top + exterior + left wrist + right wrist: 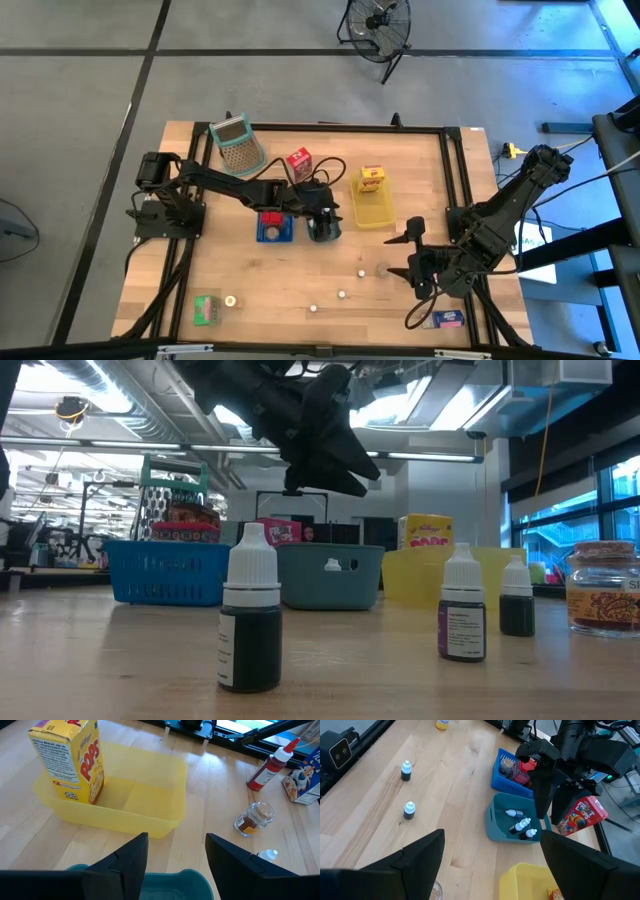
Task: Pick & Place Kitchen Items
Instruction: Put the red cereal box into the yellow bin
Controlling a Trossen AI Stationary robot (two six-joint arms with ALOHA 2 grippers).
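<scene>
My left gripper (322,222) hangs open above the grey-blue tray (496,831), touching nothing; its fingers (131,856) point down over the tray's rim. Several white-capped dropper bottles (521,826) lie inside that tray. More dropper bottles stand on the table (250,622) (462,616) (408,810). A small jar (255,818) stands near my right gripper (400,256), which is open and empty, well above the table's right half. A yellow carton (70,760) stands in the yellow tray (145,815). A red carton (298,162) stands behind the trays.
The blue tray (273,228), with jars in it, sits left of the grey-blue one. A green-rimmed box grater (237,143) stands at the far left. A green carton (207,310) and a blue carton (447,319) lie near the near edge, and a red squeeze bottle (270,767) stands on the right.
</scene>
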